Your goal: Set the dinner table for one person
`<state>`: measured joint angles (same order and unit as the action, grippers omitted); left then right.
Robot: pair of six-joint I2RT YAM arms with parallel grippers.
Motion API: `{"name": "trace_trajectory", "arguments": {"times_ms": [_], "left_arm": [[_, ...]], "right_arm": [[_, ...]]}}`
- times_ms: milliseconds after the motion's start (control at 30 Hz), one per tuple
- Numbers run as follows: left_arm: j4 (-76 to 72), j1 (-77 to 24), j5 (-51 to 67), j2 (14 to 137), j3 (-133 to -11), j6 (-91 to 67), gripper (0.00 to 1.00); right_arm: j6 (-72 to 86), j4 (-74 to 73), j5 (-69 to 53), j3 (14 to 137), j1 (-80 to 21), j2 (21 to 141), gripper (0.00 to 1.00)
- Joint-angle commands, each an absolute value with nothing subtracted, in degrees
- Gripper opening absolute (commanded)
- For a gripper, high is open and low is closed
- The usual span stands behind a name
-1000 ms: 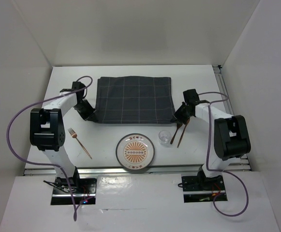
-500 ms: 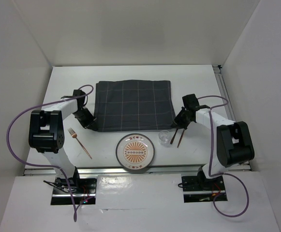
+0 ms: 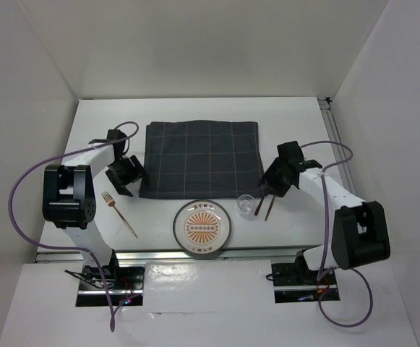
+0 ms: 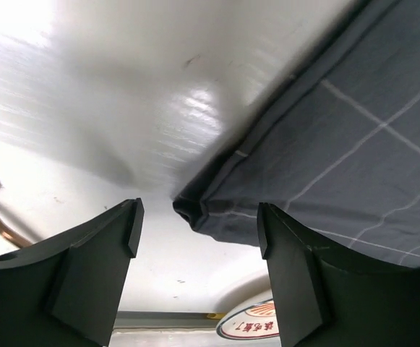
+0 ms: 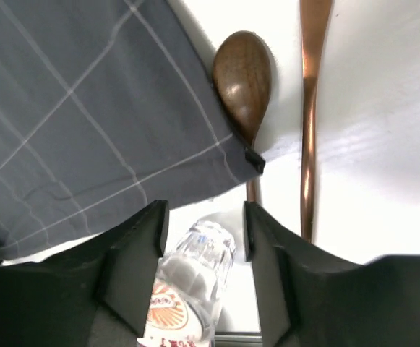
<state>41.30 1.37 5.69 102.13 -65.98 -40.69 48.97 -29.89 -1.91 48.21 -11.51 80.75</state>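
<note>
The white dinner table (image 3: pixel 296 130) carries a dark grey checked cloth (image 3: pixel 199 159) lying flat in the middle. My left gripper (image 3: pixel 128 178) hovers at the cloth's near left corner (image 4: pixel 195 211), jaws open, nothing between them (image 4: pixel 199 231). My right gripper (image 3: pixel 271 185) stands open at the near right corner (image 5: pixel 204 231), and it holds nothing. A patterned plate (image 3: pixel 202 228) sits in front of the cloth, with a small clear glass (image 3: pixel 246 204) to its right. In the right wrist view the glass (image 5: pixel 199 267) shows beyond my fingers.
A copper fork (image 3: pixel 119 213) lies left of the plate. A dark-bowled spoon (image 5: pixel 242 79) and a copper-coloured utensil (image 5: pixel 311 123) lie at the cloth's right edge, the spoon bowl touching the hem. White walls enclose the table on three sides.
Both grippers slid the cloth toward the near edge, then opened and let go of its near corners. The right arm swung slightly outward.
</note>
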Motion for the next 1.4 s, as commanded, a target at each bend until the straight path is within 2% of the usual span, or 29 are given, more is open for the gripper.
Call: {"name": "trace_trajectory", "arguments": {"times_ms": [0,67,267,400,500,533,667,900,933,1000,1033,1133,1233,1300,1367], "left_arm": [[43.9,1.7,3.8,99.8,-70.7,-39.4,0.82],[45.4,1.7,3.8,99.1,-73.3,-38.8,0.82],[49.4,1.7,2.0,93.5,-80.8,-38.2,0.82],[49.9,1.7,1.5,89.5,-83.3,-37.7,0.8],[49.9,1.7,2.1,87.6,-84.5,-37.2,0.79],[49.9,1.7,2.1,86.8,-84.5,-37.2,0.79],[49.9,1.1,2.7,85.8,-85.0,-37.2,0.78],[49.9,1.1,2.7,85.3,-83.4,-37.2,0.77],[49.9,1.1,2.7,85.3,-83.4,-37.2,0.77],[49.9,1.1,2.7,85.8,-83.4,-36.7,0.77],[49.9,1.1,2.7,85.8,-83.9,-36.7,0.77],[49.9,1.1,2.7,86.4,-85.2,-36.1,0.77],[50.4,1.1,2.7,86.4,-85.2,-35.6,0.77],[50.4,1.1,2.7,85.9,-85.2,-35.1,0.77],[49.8,1.1,3.6,83.8,-83.3,-35.1,0.77]], "right_arm": [[48.5,-33.3,1.4,50.7,-12.0,75.9,0.58],[46.9,-34.4,1.4,52.5,-12.0,73.3,0.69],[40.0,-40.1,-1.2,53.8,-14.8,67.6,0.85],[38.0,-41.9,-3.3,50.2,-19.8,65.4,0.87],[38.6,-41.9,-3.9,48.4,-23.2,64.5,0.83],[38.6,-41.9,-3.9,47.6,-23.2,65.4,0.78],[38.6,-39.1,-5.3,46.1,-23.2,67.7,0.73],[38.6,-34.4,-5.9,44.6,-23.7,73.6,0.49],[38.6,-34.4,-5.9,44.6,-24.3,73.6,0.4],[38.6,-35.6,-4.2,45.7,-24.3,74.4,0.31],[38.6,-36.1,-4.2,47.3,-24.3,74.4,0.18],[36.9,-41.3,0.5,54.1,-24.3,74.9,0.0],[34.3,-45.6,5.3,64.6,-24.3,77.2,0.0],[31.1,-46.8,1.1,71.3,-21.3,83.1,0.0],[29.5,-47.5,-1.9,83.5,-17.5,88.7,0.0]]}}
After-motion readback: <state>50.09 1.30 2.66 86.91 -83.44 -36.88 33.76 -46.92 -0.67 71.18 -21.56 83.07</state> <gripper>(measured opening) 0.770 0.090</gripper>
